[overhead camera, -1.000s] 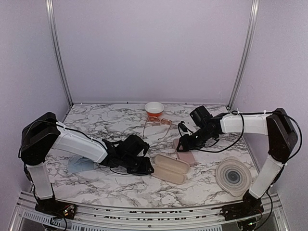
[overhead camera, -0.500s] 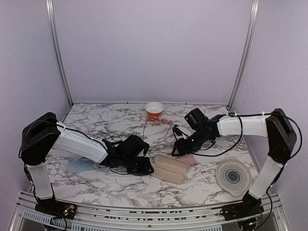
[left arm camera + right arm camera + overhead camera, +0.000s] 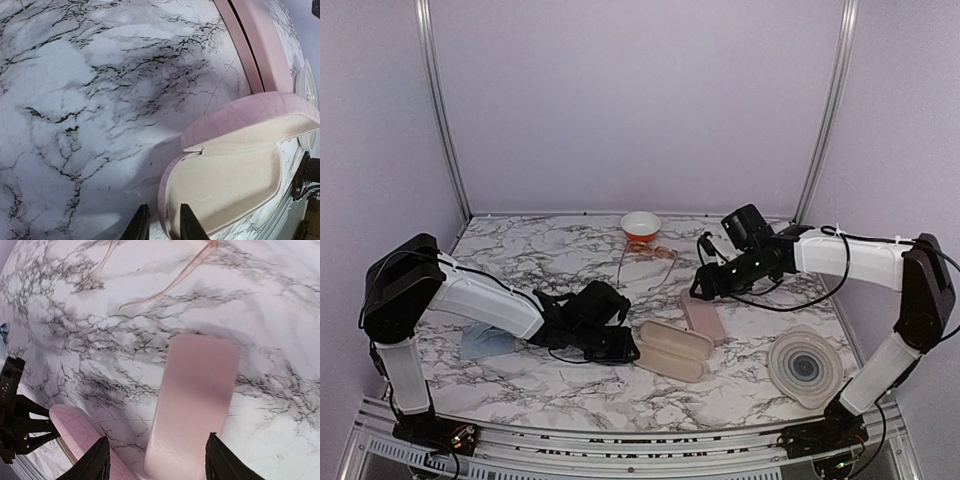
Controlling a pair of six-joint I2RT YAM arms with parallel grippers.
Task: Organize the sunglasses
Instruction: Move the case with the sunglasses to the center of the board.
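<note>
The orange-tinted sunglasses point(image 3: 658, 252) are lying on the marble table point(image 3: 540, 260) right in front of the little bowl point(image 3: 640, 224). The right gripper point(image 3: 157, 440) hangs spread wide over the closed pink case point(image 3: 195, 390), and the shades sit just past the case's far end. The left gripper point(image 3: 164, 207) is pinched onto the open pink case point(image 3: 225, 185) at its rim, well apart from them.
</note>
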